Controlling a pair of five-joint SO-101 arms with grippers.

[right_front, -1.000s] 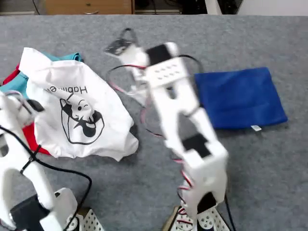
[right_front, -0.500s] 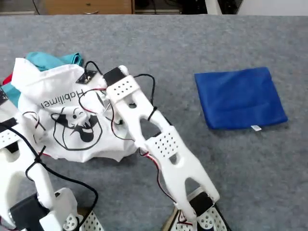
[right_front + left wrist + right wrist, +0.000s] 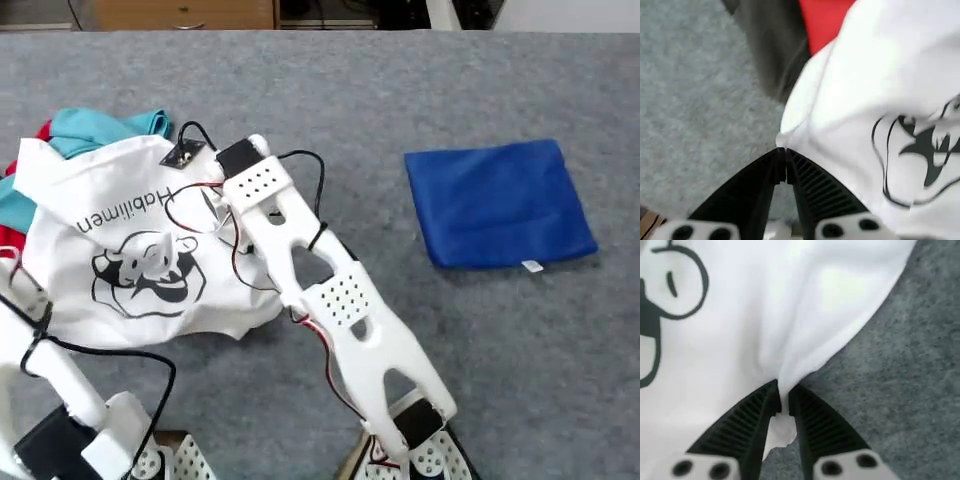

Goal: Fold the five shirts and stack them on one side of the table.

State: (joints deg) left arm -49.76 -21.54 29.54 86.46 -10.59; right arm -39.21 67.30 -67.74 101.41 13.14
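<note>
My left end effector (image 3: 785, 154) and right end effector (image 3: 783, 392) each pinch an edge of the white shirt (image 3: 120, 310), well apart from the folded blue shirt (image 3: 498, 203). Both bites look thin; I reckon a tug could pull cloth free.

Rumpled white shirt (image 3: 130, 250), soft matt cloth with a flat black print, at nine o'clock on a rough grey felt-like table (image 3: 400, 90). Blue shirt (image 3: 497, 203) at three o'clock, smooth matt cloth. Arms (image 3: 340, 300) of smooth white plastic; left gripper (image 3: 786, 155) and right gripper (image 3: 783, 392) have ribbed matt black plastic fingers (image 3: 740, 430).
</note>
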